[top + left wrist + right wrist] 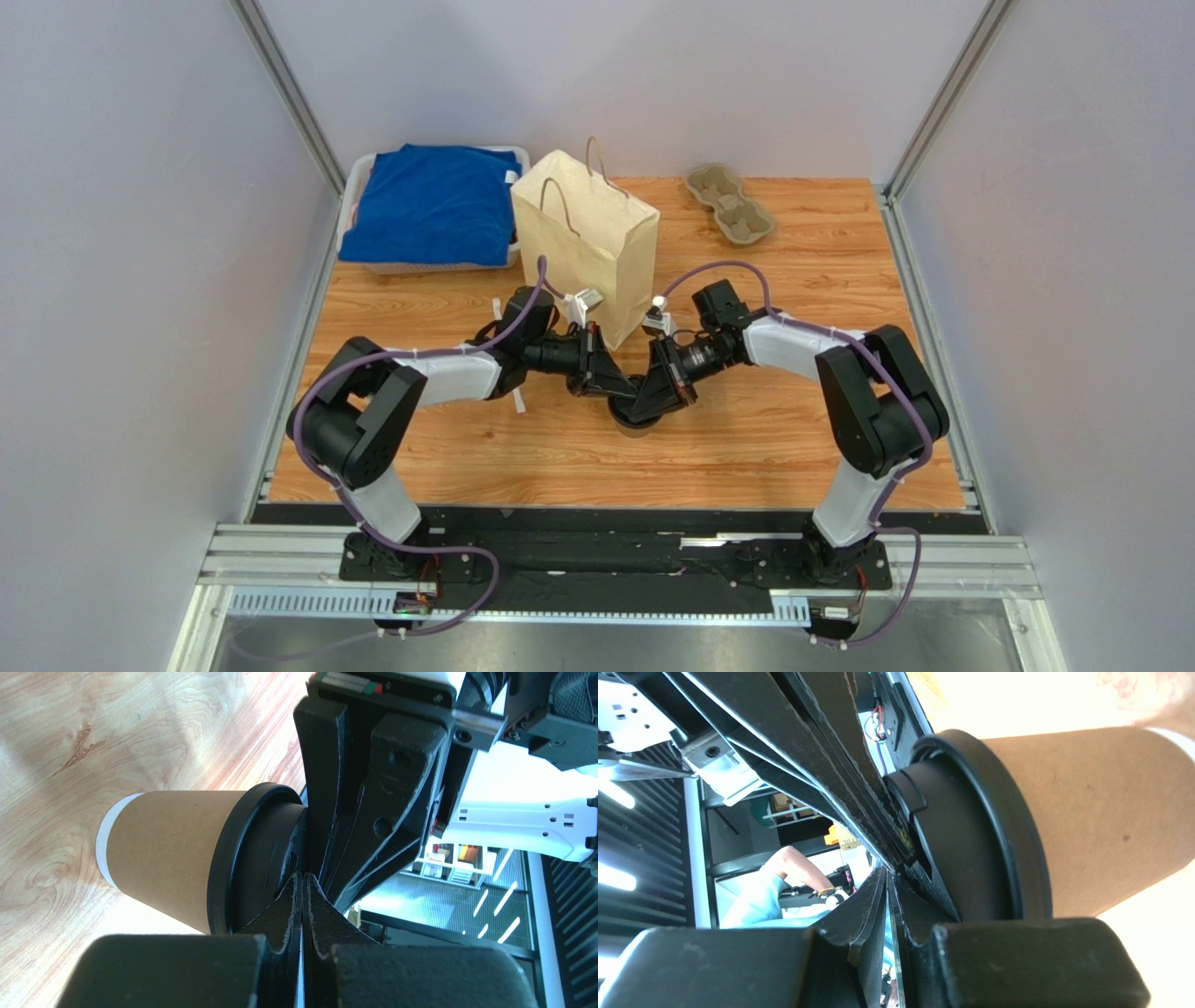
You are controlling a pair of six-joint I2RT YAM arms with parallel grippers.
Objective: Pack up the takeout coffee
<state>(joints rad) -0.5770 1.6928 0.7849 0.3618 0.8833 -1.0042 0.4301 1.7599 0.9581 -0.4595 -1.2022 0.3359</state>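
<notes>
Far left: folded blue cloth (428, 203), then upright tan paper bag (596, 238). Centre, in front of the bag: left gripper (302, 882), fingers pressed together, tips against the round black lid (256, 857) of the small brown paper coffee cup (168, 850) standing on the wooden table (786, 434); right gripper (889, 878), likewise closed, at the same lid. Far right: grey-brown moulded pulp tray (730, 200).

Small brown paper cup (168, 857) with a black lid (249, 861)
The cup stands upright on the wooden table (70, 728), near the middle. The round lid sits on top. A white ring runs round the bottom.
</notes>
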